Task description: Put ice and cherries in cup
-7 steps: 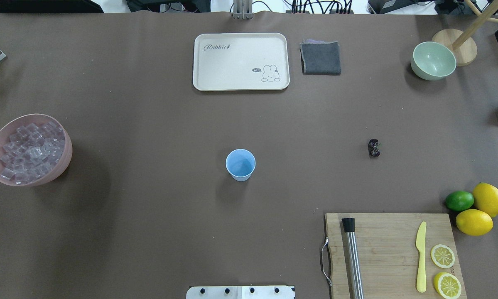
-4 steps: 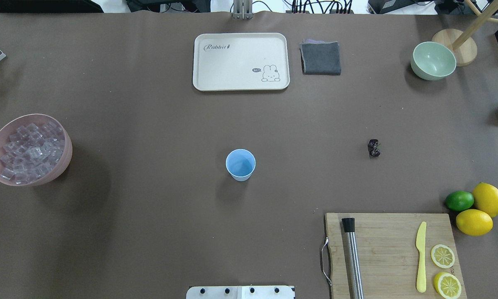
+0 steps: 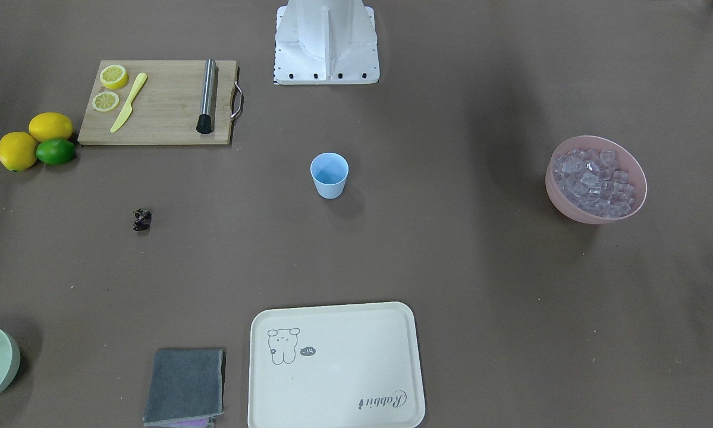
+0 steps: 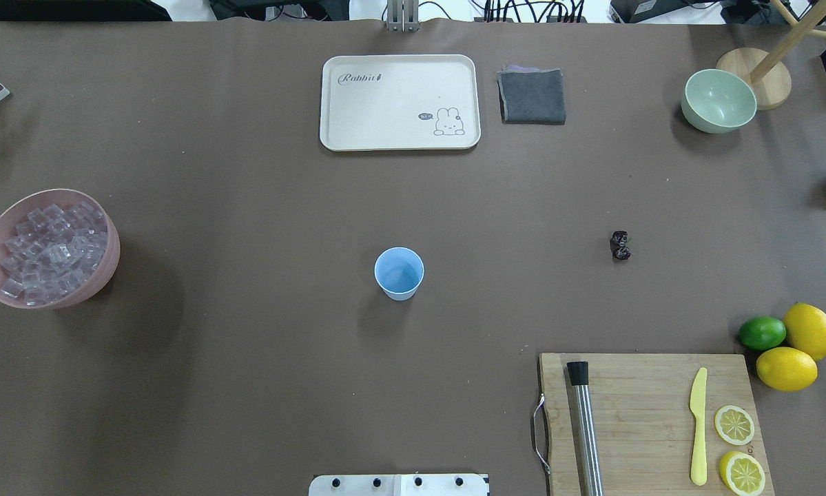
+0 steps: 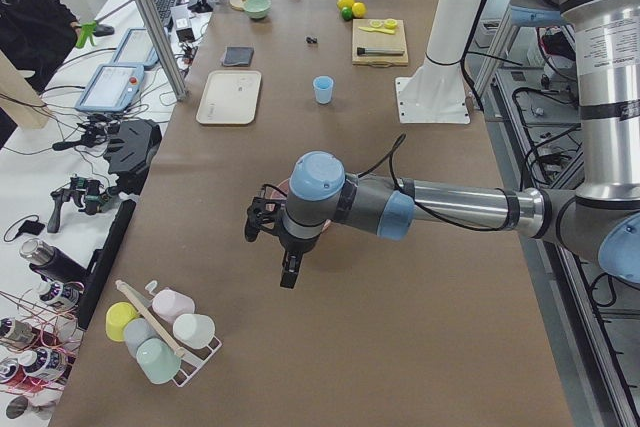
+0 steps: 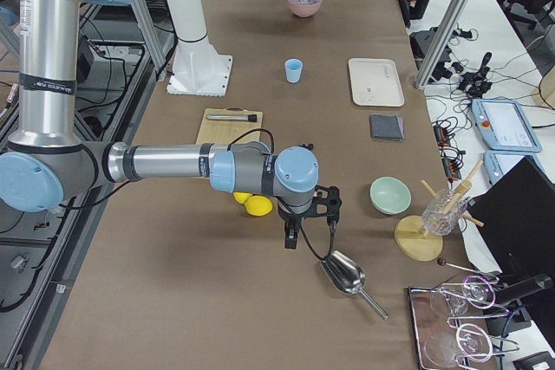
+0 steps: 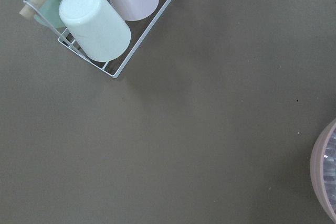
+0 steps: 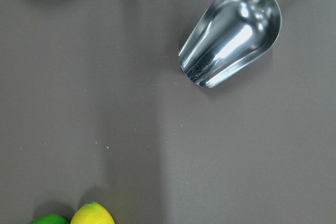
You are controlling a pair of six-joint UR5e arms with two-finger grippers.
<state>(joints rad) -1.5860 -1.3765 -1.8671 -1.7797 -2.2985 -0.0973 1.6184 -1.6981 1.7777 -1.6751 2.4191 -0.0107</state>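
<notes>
The overhead view looks forward and down on the desk (image 4: pixel 247 207) from behind the robot. The front-facing one looks steeply down from the opposite side, with the robot's base (image 3: pixel 326 41) at its top. Both hold the cup (image 4: pixel 399 273), tray (image 4: pixel 385 110) and pink bowl (image 4: pixel 113 255) (mirrored left to right). The two side views sit high at the desk's ends and look obliquely along it from farther off. Each wrist camera hangs close over the desk, facing straight down: the left one catches the pink bowl's rim, the right one the scoop (image 8: pixel 231 35) that the right-end view also shows.
</notes>
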